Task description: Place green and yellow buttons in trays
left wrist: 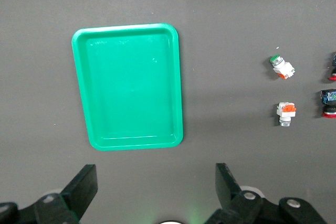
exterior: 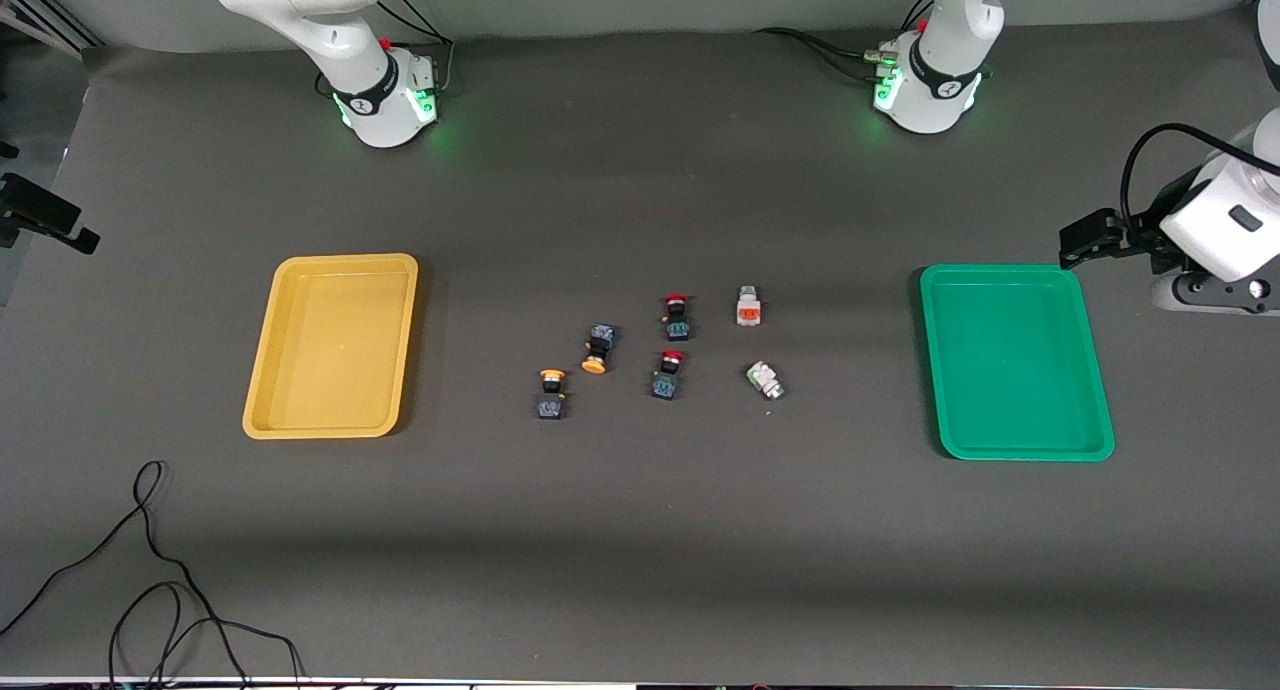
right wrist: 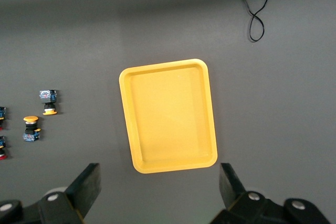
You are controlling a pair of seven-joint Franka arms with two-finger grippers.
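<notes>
Two yellow-capped buttons point(exterior: 551, 393) point(exterior: 597, 348) lie mid-table, on the side toward the yellow tray point(exterior: 330, 345). A white orange-faced button point(exterior: 748, 306) and a white green-faced button point(exterior: 765, 379) lie on the side toward the green tray point(exterior: 1015, 360). Both trays hold nothing. My left gripper point(left wrist: 156, 182) hangs open high over the table beside the green tray point(left wrist: 128, 85), with the white buttons point(left wrist: 281, 66) point(left wrist: 286, 114) well off. My right gripper point(right wrist: 159, 182) hangs open high beside the yellow tray point(right wrist: 168, 116), apart from the yellow-capped buttons point(right wrist: 48, 102) point(right wrist: 31, 128). Both grippers show in the front view.
Two red-capped dark buttons point(exterior: 677, 316) point(exterior: 667, 374) lie between the yellow-capped and the white ones. A loose black cable point(exterior: 150, 570) curls near the front edge at the right arm's end. My white left arm with its black gripper hangs beside the green tray.
</notes>
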